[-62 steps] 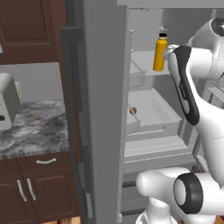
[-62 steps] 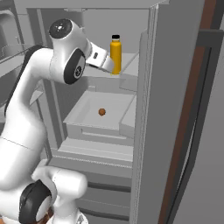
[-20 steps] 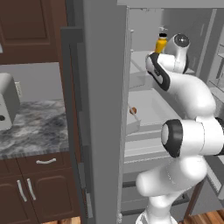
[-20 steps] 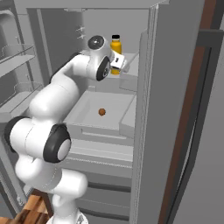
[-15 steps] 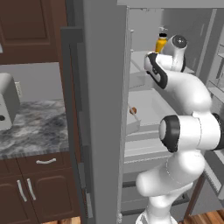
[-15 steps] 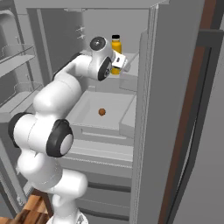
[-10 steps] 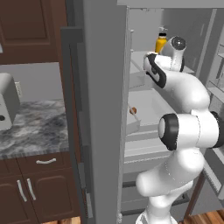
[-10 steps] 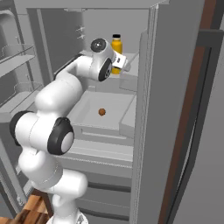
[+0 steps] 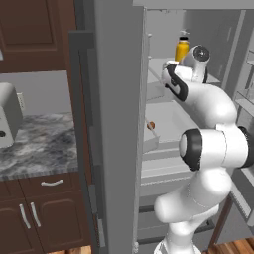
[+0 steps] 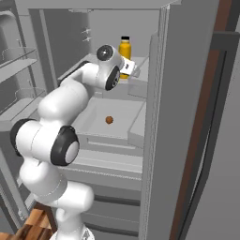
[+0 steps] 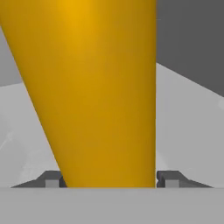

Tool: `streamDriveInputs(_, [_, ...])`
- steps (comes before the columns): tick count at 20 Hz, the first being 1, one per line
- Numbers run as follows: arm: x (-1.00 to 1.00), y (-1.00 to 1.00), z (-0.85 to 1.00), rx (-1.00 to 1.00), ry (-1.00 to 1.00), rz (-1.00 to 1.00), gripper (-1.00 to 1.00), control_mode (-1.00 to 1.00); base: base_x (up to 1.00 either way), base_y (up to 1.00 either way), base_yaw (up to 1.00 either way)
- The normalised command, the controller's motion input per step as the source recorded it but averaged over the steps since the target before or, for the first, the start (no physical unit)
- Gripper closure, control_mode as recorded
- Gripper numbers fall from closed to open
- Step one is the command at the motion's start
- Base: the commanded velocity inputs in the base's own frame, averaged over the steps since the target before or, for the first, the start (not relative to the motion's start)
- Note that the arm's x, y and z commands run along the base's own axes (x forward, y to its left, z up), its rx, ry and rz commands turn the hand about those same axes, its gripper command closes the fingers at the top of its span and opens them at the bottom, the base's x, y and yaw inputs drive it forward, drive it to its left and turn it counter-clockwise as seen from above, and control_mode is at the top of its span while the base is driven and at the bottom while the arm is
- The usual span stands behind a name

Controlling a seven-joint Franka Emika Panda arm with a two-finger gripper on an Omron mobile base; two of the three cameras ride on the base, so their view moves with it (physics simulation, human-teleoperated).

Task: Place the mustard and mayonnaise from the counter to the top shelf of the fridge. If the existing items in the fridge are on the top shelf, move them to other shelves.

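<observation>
Closing on the orange-yellow bottle (image 11: 100,92): our gripper (image 11: 108,177) was wide a moment ago, now both fingertips (image 11: 52,179) hug its sides on the top shelf (image 10: 140,70), ready to relocate.

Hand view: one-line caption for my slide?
Pincer fingertips flank the orange-yellow bottle on the fridge shelf.

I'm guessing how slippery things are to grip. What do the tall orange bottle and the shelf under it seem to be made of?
The bottle looks like smooth, slightly glossy plastic: an even orange-yellow with a soft lighter streak down it, and a black cap. The shelf looks like matte pale grey plastic or painted metal; it is flat, opaque and without shine. The rendering leaves both open.
</observation>
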Motion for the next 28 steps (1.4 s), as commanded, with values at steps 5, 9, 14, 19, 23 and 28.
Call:
streamDriveInputs(5, [-0.78, 0.01, 0.13, 0.0, -0.22, 0.08, 1.0, -1.0, 0.0, 0.0, 0.0])
streamDriveInputs(9, [-1.0, 0.15, 0.5, 0.0, -0.44, 0.18, 1.0, -1.0, 0.0, 0.0, 0.0])
streamDriveInputs(14, [-1.0, 0.21, 0.46, 0.0, -0.25, 0.21, 1.0, -1.0, 0.0, 0.0, 0.0])
streamDriveInputs(19, [-1.0, 0.03, 0.25, 0.0, -0.02, 0.18, 1.0, -1.0, 0.0, 0.0, 0.0])
streamDriveInputs(23, [-1.0, 0.0, 0.0, -0.01, 0.0, 0.19, 1.0, -1.0, 0.0, 0.0, 0.0])
streamDriveInputs(28, [-1.0, 0.15, -0.27, -0.13, 0.05, 0.21, 1.0, -1.0, 0.0, 0.0, 0.0])
